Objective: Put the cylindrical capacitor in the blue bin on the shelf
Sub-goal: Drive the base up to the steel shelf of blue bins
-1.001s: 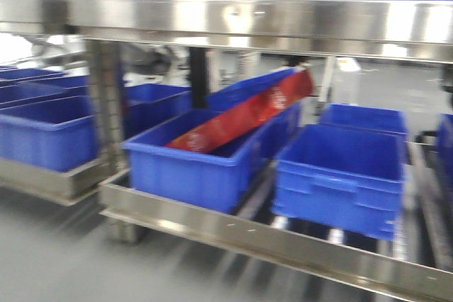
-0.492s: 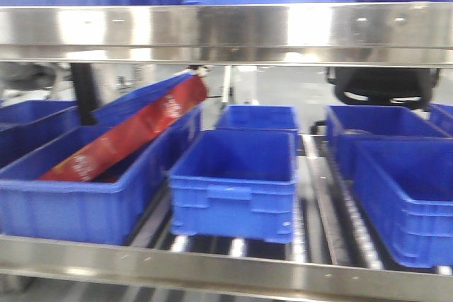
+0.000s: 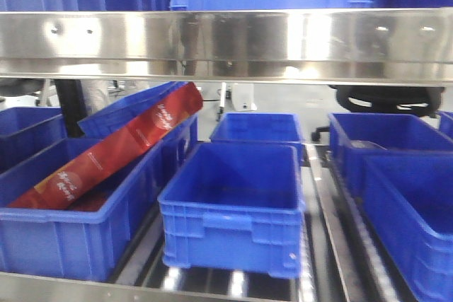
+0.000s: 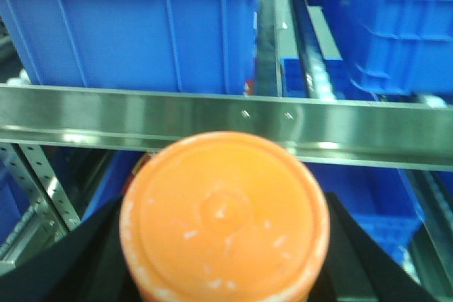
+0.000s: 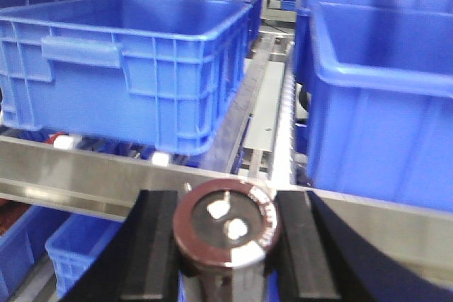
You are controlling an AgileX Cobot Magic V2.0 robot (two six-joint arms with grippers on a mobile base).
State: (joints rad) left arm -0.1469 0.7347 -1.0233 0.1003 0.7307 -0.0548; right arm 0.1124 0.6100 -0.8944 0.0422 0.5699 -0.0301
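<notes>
My left gripper is closed around an orange-topped round container; dark fingers stand at both of its sides. It sits below the front rail of the shelf, with a blue bin wall above that rail.

In the front view, the leftmost bin carries a red bag that leans up over its back edge. Just beside it stands the middle blue bin, open at the top, and another bin is right behind it. A narrow strip of roller track separates it from the right bins. The upper rail crosses the whole view, so free room over the bin rims is a low horizontal slot.

My right gripper is clamped on the cylindrical capacitor, which is upright with the silver-rimmed top toward the camera, between black pads. It is in front of the shelf edge, not over any bin. Beyond the edge a left-hand bin and a right-hand bin leave an open channel between them.
</notes>
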